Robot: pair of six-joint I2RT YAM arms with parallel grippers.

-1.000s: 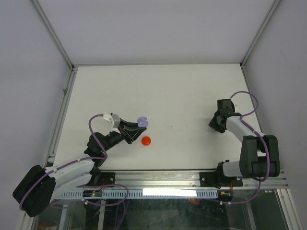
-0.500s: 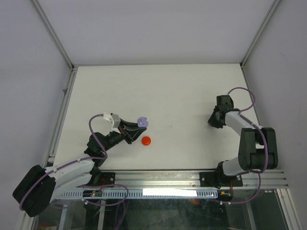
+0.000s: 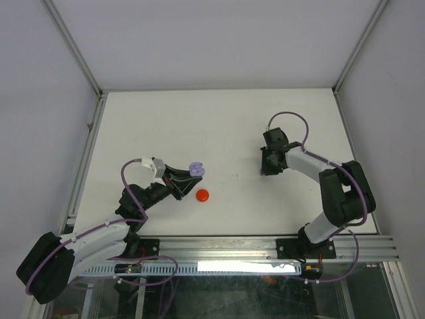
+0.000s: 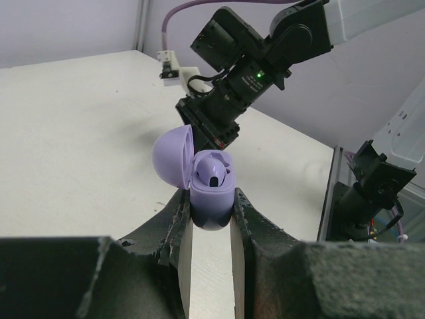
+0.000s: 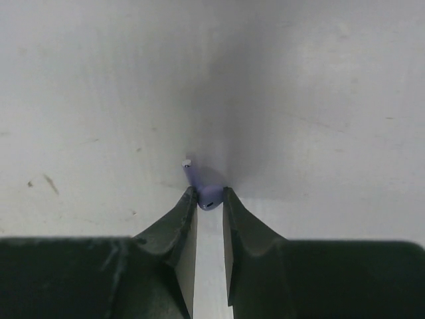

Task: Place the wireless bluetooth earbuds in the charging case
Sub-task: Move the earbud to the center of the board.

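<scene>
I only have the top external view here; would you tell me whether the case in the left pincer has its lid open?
Observer: Yes. The left wrist view shows the left pincer shut on the case, with the lid tipped back.
Operator: Thank you. Is anything inside it?
Observer: One lavender bud sits in the case.
Operator: And is the right pincer holding anything?
Observer: Yes. The right wrist view shows the right pincer shut on a second lavender bud, its stem pointing away from the fingers.
</scene>
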